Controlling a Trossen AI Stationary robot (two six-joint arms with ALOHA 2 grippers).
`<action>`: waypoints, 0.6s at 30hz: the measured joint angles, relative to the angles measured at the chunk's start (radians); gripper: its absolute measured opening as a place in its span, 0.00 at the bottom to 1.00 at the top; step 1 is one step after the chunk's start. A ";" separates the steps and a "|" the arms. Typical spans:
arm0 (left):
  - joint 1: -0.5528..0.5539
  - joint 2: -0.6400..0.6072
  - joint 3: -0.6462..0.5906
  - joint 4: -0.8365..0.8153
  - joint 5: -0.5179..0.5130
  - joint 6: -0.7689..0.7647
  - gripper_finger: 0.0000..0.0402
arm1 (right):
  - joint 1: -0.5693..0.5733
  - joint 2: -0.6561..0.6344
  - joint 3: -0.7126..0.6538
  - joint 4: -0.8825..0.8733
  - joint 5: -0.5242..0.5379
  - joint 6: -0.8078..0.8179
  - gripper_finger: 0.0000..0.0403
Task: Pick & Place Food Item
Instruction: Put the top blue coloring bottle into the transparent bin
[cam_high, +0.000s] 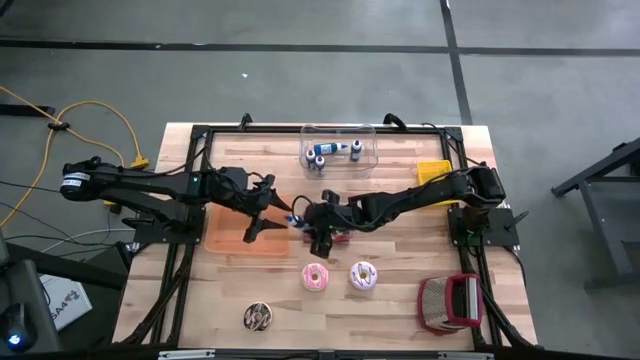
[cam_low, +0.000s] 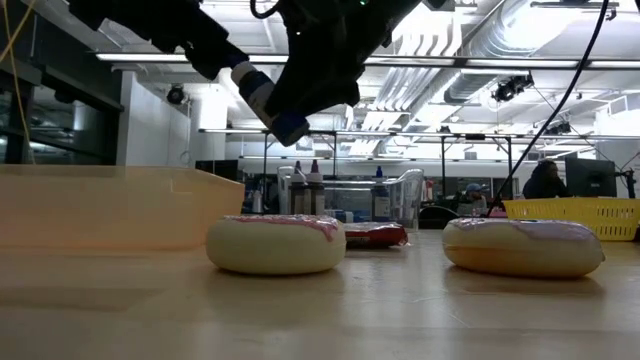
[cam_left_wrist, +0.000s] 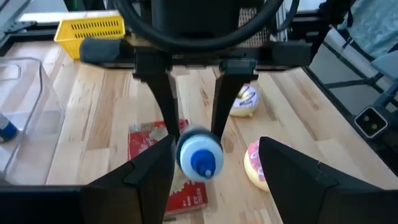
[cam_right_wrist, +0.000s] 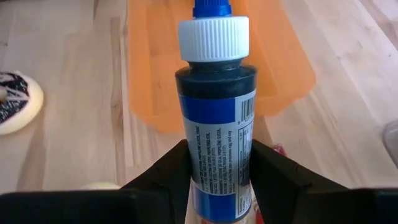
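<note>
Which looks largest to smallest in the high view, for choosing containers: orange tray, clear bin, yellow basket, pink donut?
1. orange tray
2. clear bin
3. yellow basket, partly under the right arm
4. pink donut

Dark blue plastic bottle (cam_right_wrist: 216, 130) with white ribbed cap, blue nozzle tip and blue-and-white printed label. Translucent orange plastic tray (cam_high: 240, 232) at nine o'clock. Pink-iced doughnut (cam_high: 316, 277) and pale lilac-iced doughnut (cam_high: 363, 275) at six o'clock; chocolate-iced doughnut (cam_high: 257, 317) with white streaks at seven. Red printed packet (cam_left_wrist: 163, 163) at centre. Yellow mesh basket (cam_high: 433, 171) at two o'clock. Light wooden slatted table (cam_high: 400, 300), black frame.
</note>
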 joint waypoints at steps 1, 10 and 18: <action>0.000 0.000 0.000 0.005 0.000 0.000 0.56 | -0.001 0.000 0.000 0.007 -0.001 0.000 0.33; 0.005 0.000 0.000 0.005 -0.030 0.022 0.56 | 0.001 0.000 0.000 0.017 -0.005 0.000 0.32; 0.005 0.000 0.000 0.005 -0.029 0.022 0.56 | 0.001 0.000 0.000 0.024 0.004 -0.027 0.31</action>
